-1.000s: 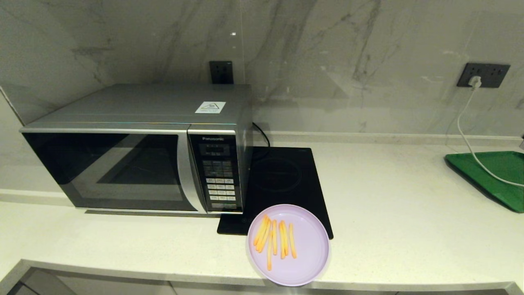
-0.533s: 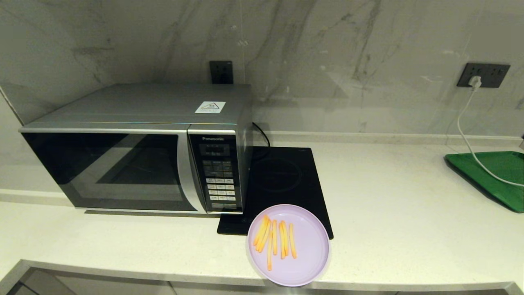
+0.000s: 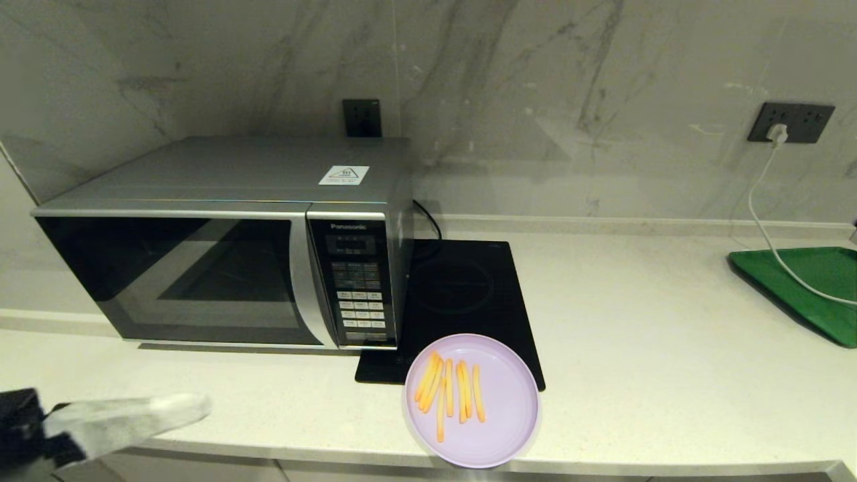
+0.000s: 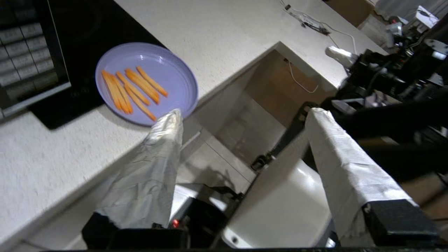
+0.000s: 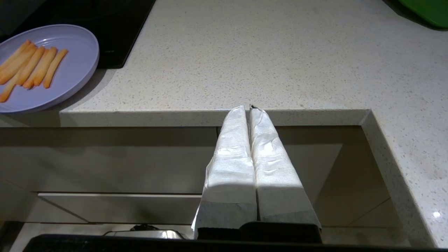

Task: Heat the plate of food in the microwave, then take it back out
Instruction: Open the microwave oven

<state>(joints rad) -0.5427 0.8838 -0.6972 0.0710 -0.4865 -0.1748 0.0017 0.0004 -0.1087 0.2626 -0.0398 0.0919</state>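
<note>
The left claw (image 4: 241, 113) hangs at the near left edge of the pale surface (image 3: 669, 348), its white-wrapped fingers (image 4: 154, 168) spread wide apart with nothing between them. In the head view only one wrapped finger (image 3: 127, 415) shows, at the lower left, lying over the surface's front edge. Off to the claw's right, well apart from it, sits the plate of food (image 3: 499, 428), a lilac round plate with a row of orange fries, resting at the front edge and partly overlapping the near corner of the black cooktop (image 3: 462, 294). Beyond the claw stands the microwave (image 3: 227, 248), its dark glass door closed and its keypad panel facing front, just beside the cooktop. The right claw (image 5: 249, 109) waits below the surface's edge, to the right of the plate, its wrapped fingers pressed together and holding nothing. A green tray (image 3: 810, 288) lies at the far right.
</note>
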